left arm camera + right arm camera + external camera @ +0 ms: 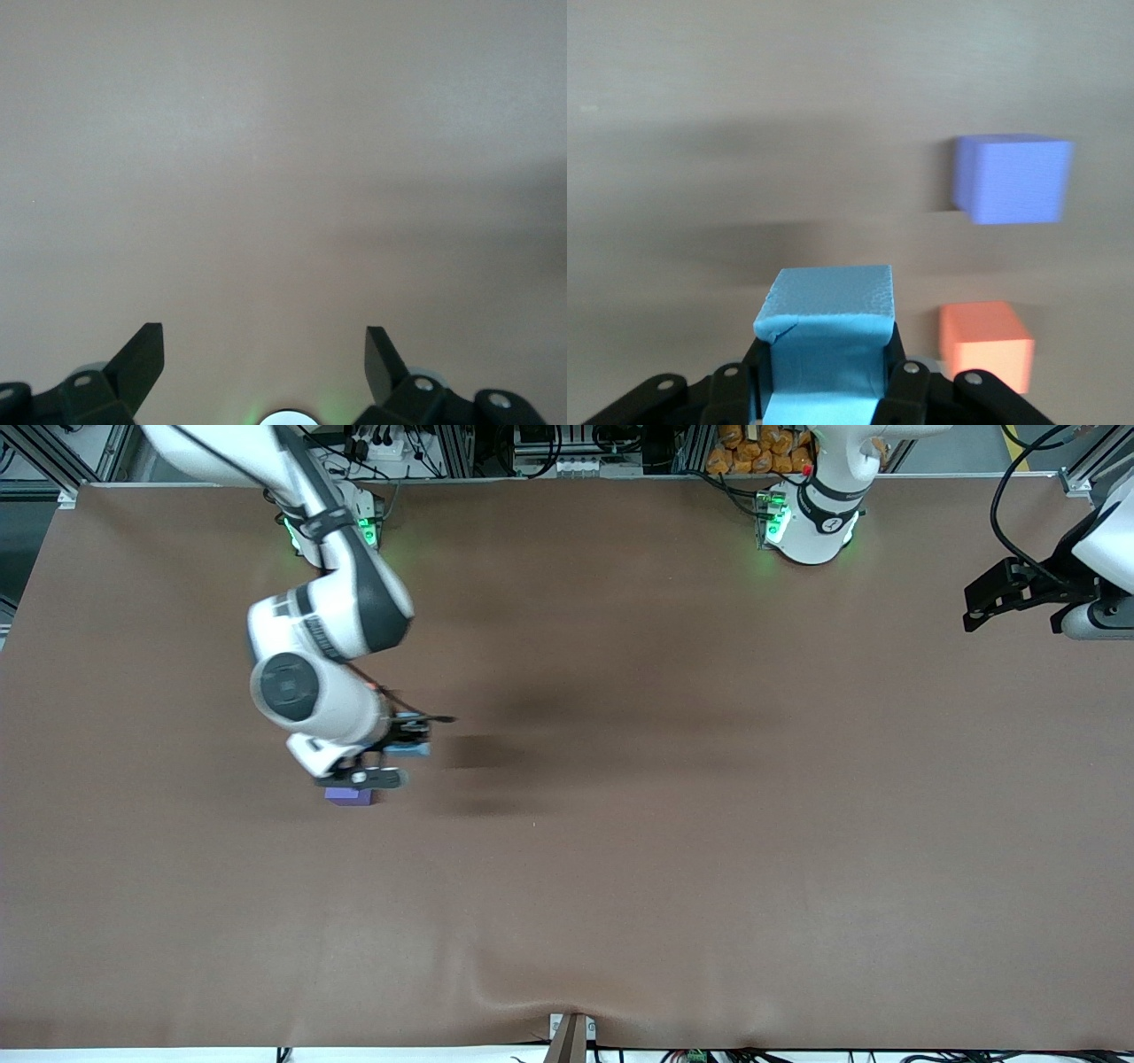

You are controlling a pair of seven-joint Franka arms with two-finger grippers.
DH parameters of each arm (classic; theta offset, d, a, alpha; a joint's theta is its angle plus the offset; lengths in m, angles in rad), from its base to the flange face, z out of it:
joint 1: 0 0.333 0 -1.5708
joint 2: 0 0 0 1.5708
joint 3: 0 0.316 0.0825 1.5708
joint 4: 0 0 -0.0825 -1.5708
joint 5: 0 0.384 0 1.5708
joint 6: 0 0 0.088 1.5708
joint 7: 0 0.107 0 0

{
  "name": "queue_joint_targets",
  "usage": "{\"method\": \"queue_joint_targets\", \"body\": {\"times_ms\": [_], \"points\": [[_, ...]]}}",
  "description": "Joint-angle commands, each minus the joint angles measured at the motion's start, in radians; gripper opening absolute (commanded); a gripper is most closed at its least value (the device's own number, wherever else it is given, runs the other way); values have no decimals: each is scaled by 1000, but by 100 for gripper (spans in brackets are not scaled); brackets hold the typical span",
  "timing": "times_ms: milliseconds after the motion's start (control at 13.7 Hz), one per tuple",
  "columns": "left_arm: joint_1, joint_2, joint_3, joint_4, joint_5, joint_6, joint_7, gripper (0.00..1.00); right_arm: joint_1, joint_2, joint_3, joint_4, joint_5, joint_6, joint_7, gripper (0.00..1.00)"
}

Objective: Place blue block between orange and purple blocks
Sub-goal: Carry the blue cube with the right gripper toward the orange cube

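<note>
My right gripper (pixel 824 376) is shut on the light blue block (pixel 824 332), its black fingers (pixel 906 381) pressing two opposite sides. In the right wrist view the purple block (pixel 1010 180) and the orange block (pixel 985 341) sit apart on the brown table, off to one side of the held block. In the front view the right gripper (pixel 407 740) and blue block (pixel 420 750) are toward the right arm's end of the table. The purple block (pixel 347 797) peeks out under the arm's hand, and the orange block is hidden there. My left gripper (pixel 264 341) is open and holds nothing.
The brown table cover (pixel 673 833) spreads wide around the blocks. The left arm waits with its gripper (pixel 997 598) at its own end of the table, high over the tabletop. A small bracket (pixel 571 1036) sits at the table's near edge.
</note>
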Motion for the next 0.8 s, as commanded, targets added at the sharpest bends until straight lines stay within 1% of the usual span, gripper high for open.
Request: {"method": "queue_joint_targets", "body": {"times_ms": [0, 73, 146, 292, 365, 511, 657, 730], "points": [[7, 7, 1, 23, -16, -21, 16, 100, -63, -99, 24, -157, -49, 80, -32, 0], [7, 9, -1, 22, -17, -21, 14, 100, -96, -126, 24, -208, -49, 118, -106, 0], [7, 7, -1, 22, -19, -21, 16, 100, -124, -149, 24, -255, -49, 160, -138, 0], [7, 7, -1, 23, -17, -21, 16, 100, -159, -170, 24, -321, -49, 208, -152, 0], [5, 7, -1, 23, -19, -21, 16, 100, -176, -173, 25, -338, -49, 229, -153, 0], [5, 7, -1, 23, -16, -21, 16, 100, -175, -160, 25, -349, -43, 252, -154, 0], [5, 9, -1, 23, -11, -21, 14, 100, -183, -158, 25, -400, -42, 327, -157, 0], [4, 6, -2, 23, -19, -21, 8, 100, -183, -155, 25, -401, -40, 332, -162, 0]]}}
